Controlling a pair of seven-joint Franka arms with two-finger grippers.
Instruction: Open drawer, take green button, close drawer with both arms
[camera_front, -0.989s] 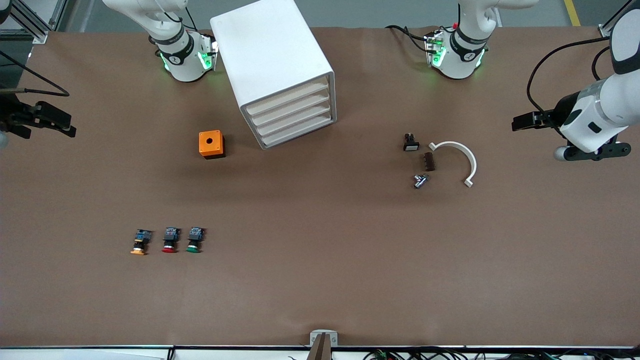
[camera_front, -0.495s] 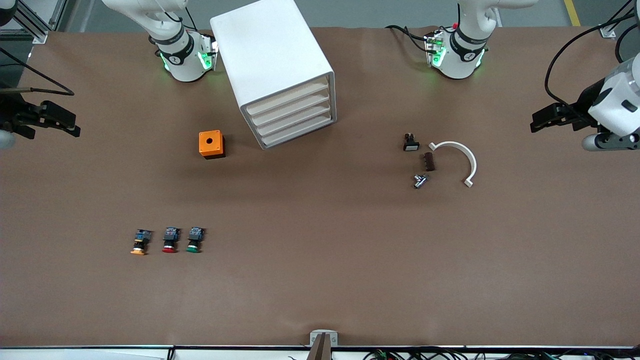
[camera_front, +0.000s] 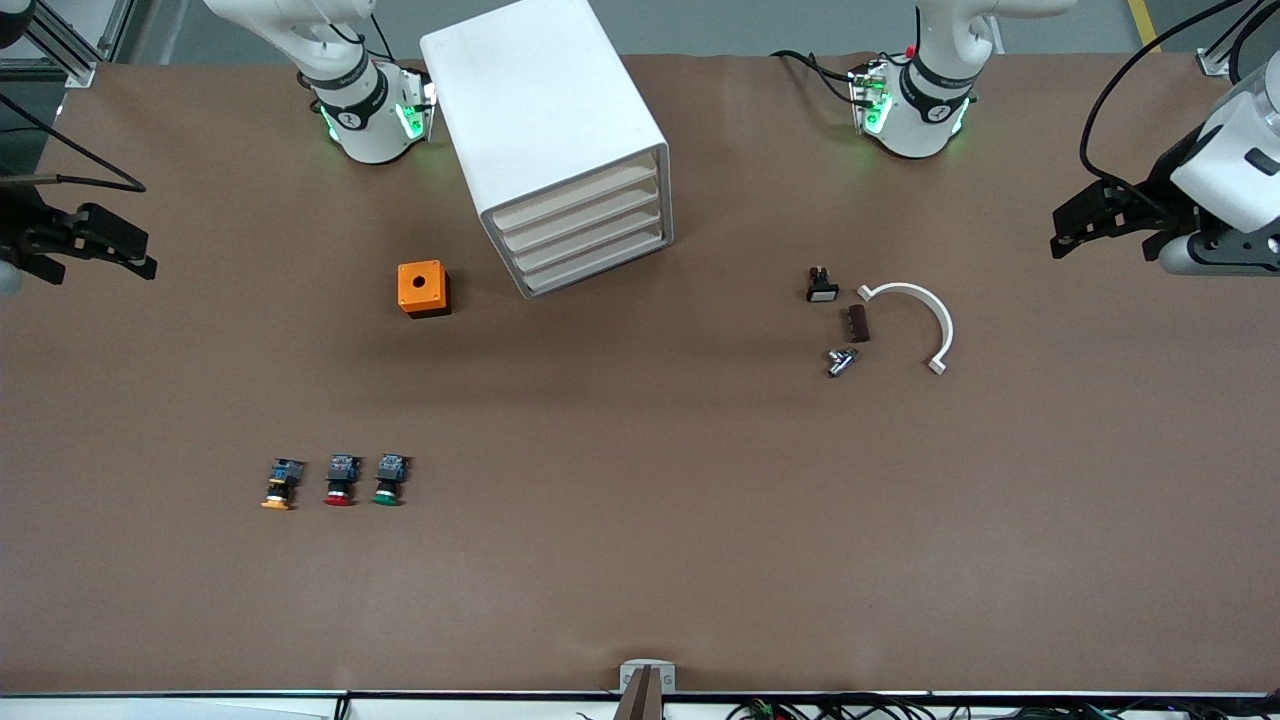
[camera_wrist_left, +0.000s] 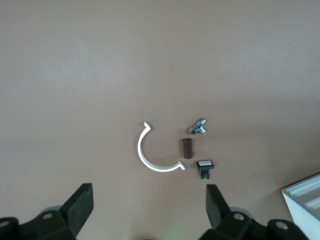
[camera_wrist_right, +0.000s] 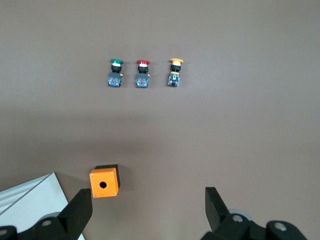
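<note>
With all four drawer fronts flush, the green-capped button standing beside its red twin on the desk, and both the left gripper and right gripper spread wide and empty over the desk ends, a wrong-drawer pull or wrong-cap grasp is the likely fault.

Green-capped button, orange box, white cabinet, brown table.

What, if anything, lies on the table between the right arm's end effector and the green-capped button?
Nothing visible does. The right end effector hangs open at the right arm's end of the table; bare table lies between it and the green-capped button. The orange box sits off that line.
</note>
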